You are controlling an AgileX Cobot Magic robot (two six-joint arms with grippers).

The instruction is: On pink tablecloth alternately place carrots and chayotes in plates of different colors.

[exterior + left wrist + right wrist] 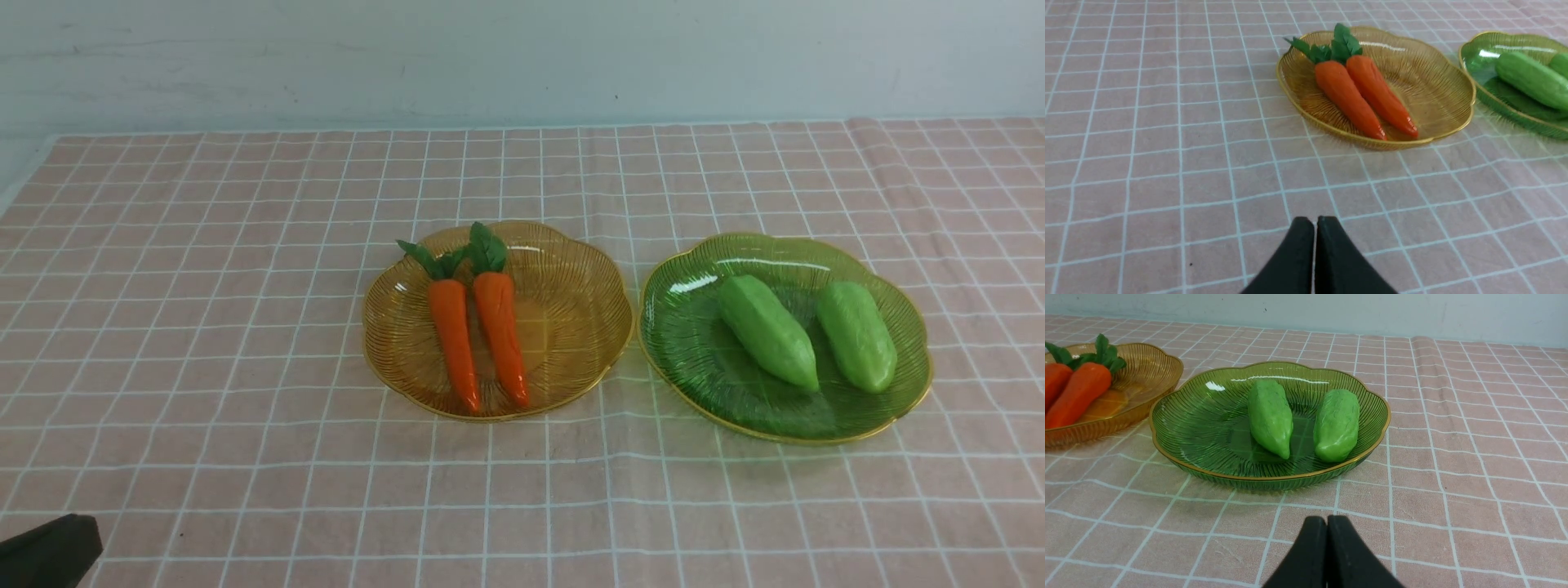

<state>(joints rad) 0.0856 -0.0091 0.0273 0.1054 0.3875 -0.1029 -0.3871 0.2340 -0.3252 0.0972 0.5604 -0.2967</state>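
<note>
Orange carrots (476, 331) lie side by side in the amber plate (571, 327) mid-tabletop; both chayotes (804, 333) rest in the green plate (694, 343) nearer the right edge. Left pincer (1315, 222) and right pincer (1327, 522) sit closed, empty

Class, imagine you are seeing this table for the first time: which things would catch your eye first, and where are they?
Two glossy orange carrots with dark leafy tops lie side by side in the ribbed amber-yellow plate at centre. Right of it, two smooth light green chayotes sit in the matching green plate. Both plates rest on the pink grid-lined tablecloth.
</note>
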